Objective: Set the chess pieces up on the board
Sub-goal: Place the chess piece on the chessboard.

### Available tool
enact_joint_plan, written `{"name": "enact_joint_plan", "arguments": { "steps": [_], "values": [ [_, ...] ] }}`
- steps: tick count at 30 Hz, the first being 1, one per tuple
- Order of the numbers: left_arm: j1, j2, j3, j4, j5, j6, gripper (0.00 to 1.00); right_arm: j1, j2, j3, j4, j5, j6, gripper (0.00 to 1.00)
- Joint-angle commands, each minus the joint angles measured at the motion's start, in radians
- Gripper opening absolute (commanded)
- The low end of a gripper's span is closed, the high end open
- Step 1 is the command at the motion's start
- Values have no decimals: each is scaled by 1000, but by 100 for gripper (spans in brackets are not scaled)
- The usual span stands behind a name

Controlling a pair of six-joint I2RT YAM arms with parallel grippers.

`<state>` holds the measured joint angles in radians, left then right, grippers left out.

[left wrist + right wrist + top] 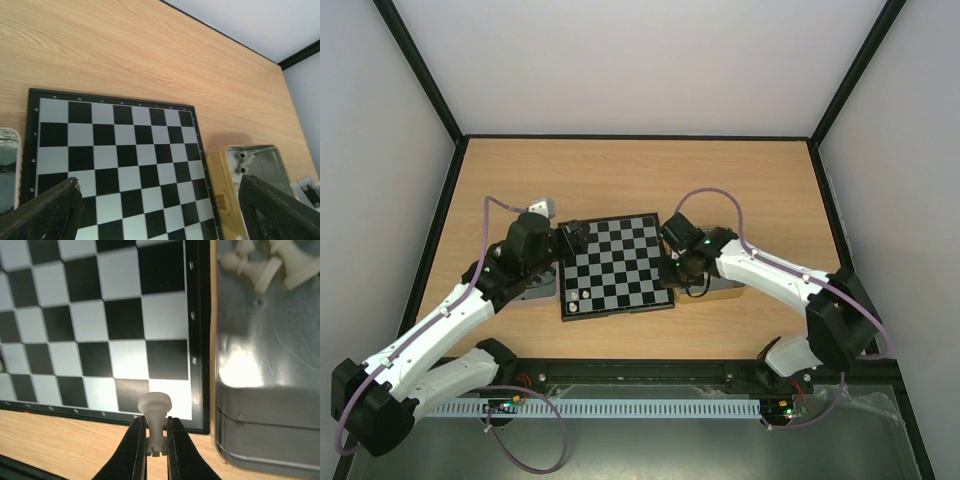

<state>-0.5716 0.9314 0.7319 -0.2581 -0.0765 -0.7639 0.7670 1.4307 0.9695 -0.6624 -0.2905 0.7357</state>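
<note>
Board (615, 265) lay flat at the middle of the wooden table (750, 180), between the two arms, with one metal tin just beside each of its side edges: right tin (265, 370) and left tin (7, 165).

Progress: early. Nearly all squares were bare. In the top view only two small pieces (574, 290) seemed to stand on the board, both near its near-left corner. They were too small to tell their colour or kind. The bulk of both sets was not yet placed.

Piece in hand: one cream piece (155, 403), clamped at its head end between the fingers of the right gripper (155, 427), head up. It was held over the board's black border, just beside the right tin.

Left gripper (160, 181): fingers wide apart, nothing between them, hovering over the board's left side.

Counts:
- boards: one
- tins: two
- pieces on board: two, as far as visible
- pieces gripped: one
- loose cream pieces (262, 272) in the right tin: about three, lying on their sides, cut off by the frame edge
- black pieces: none identifiable
</note>
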Motion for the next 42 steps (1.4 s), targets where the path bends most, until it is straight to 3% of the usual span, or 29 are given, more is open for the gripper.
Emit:
{"name": "enact_joint_plan", "arguments": {
  "steps": [1, 20, 27, 38, 42],
  "values": [
    [6, -10, 3, -44, -75, 117, 87, 43, 72, 62, -209, 13, -96, 2],
    [9, -9, 6, -33, -82, 182, 90, 60, 269, 178, -247, 12, -168, 4],
    [10, -1, 6, -32, -72, 176, 90, 60, 279, 185, -237, 13, -170, 19],
    [12, 2, 15, -36, -59, 176, 90, 60, 267, 182, -222, 33, -168, 23],
    [12, 0, 14, -37, -53, 170, 90, 61, 234, 199, -216, 53, -169, 31]
  ]
}}
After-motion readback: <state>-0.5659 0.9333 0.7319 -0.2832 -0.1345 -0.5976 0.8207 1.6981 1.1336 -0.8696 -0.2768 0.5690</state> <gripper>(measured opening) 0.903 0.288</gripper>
